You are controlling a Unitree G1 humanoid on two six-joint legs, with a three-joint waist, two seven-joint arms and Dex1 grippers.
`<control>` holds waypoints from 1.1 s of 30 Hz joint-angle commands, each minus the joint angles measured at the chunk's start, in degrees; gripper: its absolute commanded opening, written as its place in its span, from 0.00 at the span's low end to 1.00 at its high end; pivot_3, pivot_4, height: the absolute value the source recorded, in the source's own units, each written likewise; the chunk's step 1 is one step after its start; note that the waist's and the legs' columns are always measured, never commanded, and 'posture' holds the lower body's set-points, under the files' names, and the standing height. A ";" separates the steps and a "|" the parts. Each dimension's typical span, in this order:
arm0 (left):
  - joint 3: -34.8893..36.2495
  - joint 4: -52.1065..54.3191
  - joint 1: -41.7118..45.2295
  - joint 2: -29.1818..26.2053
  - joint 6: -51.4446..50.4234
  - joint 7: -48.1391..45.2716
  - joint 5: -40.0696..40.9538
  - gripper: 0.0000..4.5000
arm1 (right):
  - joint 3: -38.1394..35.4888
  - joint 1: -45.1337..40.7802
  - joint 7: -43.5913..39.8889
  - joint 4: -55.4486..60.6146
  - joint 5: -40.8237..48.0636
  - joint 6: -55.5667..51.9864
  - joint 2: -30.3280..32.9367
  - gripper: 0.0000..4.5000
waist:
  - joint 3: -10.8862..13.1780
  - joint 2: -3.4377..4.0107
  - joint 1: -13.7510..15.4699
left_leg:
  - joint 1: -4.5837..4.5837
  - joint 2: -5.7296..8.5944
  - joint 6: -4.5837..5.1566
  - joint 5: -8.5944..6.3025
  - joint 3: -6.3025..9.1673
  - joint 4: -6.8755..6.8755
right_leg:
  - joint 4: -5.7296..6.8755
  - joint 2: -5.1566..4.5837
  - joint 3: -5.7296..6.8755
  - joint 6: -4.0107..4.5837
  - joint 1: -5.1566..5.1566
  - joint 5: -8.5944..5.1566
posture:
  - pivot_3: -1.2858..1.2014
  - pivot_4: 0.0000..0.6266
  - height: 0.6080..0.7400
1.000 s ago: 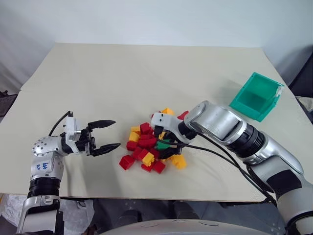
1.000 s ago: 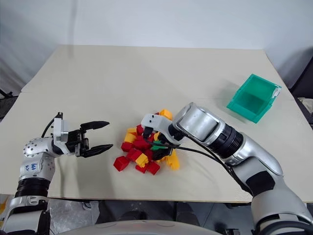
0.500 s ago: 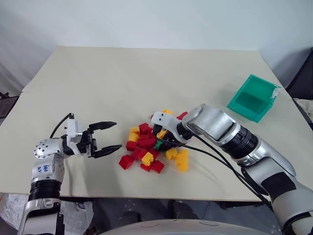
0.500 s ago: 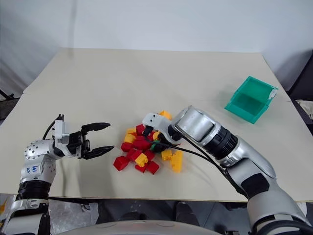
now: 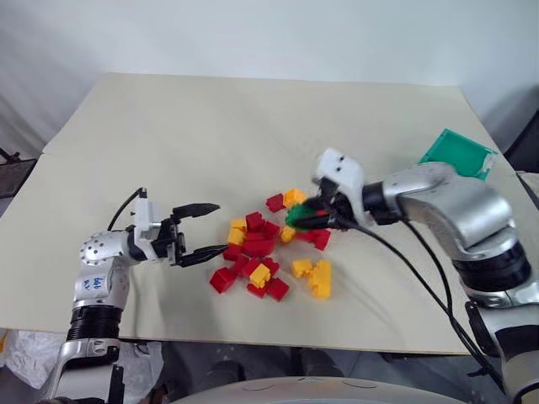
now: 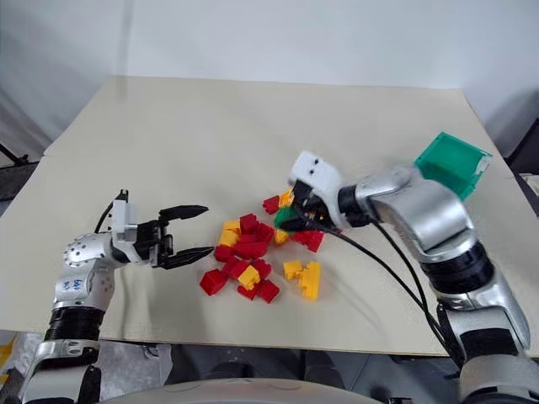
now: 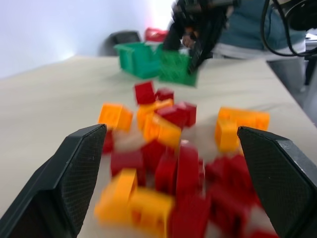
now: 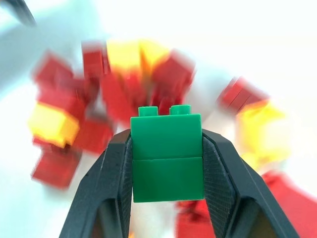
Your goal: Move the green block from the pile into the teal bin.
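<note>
the right fingers point(image 8: 167, 171) are clamped on the green block point(image 8: 167, 157), one black pad flat against each smooth side wall, studs pointing away from the wrist. seen from the head, the green block point(image 5: 297, 215) hangs clear of the bench point(image 5: 253, 118), above the far right edge of the pile point(image 5: 271, 252), with the teal bin point(image 5: 456, 153) well apart to the right, partly hidden behind the right forearm.

the block looks light, hard and rigid, so it should not deform under the squeeze. its plastic faces are smooth and likely a bit slippery, so the flat opposite sides are the sensible place to hold it, as here; gripping across the studs would probably be less steady. a drop would hardly hurt it, but it could bounce back among the red and yellow bricks.

the right arm reaches in from the right with the elbow out, its gripper aimed leftward and slightly down. the left fingers point(image 5: 200, 234) stand spread and empty, level, pointing right at the near left edge of the pile.
</note>
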State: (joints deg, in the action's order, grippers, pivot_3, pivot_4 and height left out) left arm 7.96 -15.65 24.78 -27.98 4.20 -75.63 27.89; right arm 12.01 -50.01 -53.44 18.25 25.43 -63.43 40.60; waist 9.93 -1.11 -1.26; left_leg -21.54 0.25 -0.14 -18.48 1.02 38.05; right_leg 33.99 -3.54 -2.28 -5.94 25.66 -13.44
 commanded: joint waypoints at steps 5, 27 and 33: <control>-7.16 1.48 8.10 5.85 0.37 8.65 -6.81 1.00 | -14.80 7.03 14.29 -8.60 -13.99 25.42 5.20 0.34 | 0.03 0.04 1.17 | 0.01 0.18 0.04 0.01 -0.12 0.02 | -0.09 0.18 -0.08 -0.14 -0.09 0.08 | 0.52 0.24 1.00; -12.61 -10.47 21.73 15.71 2.99 24.07 -17.24 1.00 | -10.19 -6.79 37.17 -57.18 -35.34 45.24 2.90 0.34 | 0.18 0.30 0.96 | 0.23 -0.04 0.21 -0.02 -1.42 0.00 | -0.15 0.67 -0.94 -0.34 -0.02 0.19 | 0.52 0.24 1.00; -12.08 -11.45 21.80 14.88 4.10 23.42 -16.96 1.00 | -8.72 -8.72 39.99 -63.08 -38.30 45.78 2.17 0.41 | 0.18 0.30 0.89 | 0.25 -0.03 0.22 -0.02 -1.54 0.01 | -0.16 0.67 -1.05 -0.40 -0.01 0.23 | 0.52 0.24 1.00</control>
State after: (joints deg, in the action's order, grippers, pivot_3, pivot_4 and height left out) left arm -4.92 -27.72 45.65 -12.60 7.08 -52.12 10.46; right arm 3.81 -57.21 -14.27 -44.58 -11.98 -18.62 42.35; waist 10.12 -0.81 -0.37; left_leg -21.29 0.23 0.08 -18.50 -0.53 38.06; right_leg 33.84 -2.86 -3.33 -6.35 25.65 -13.21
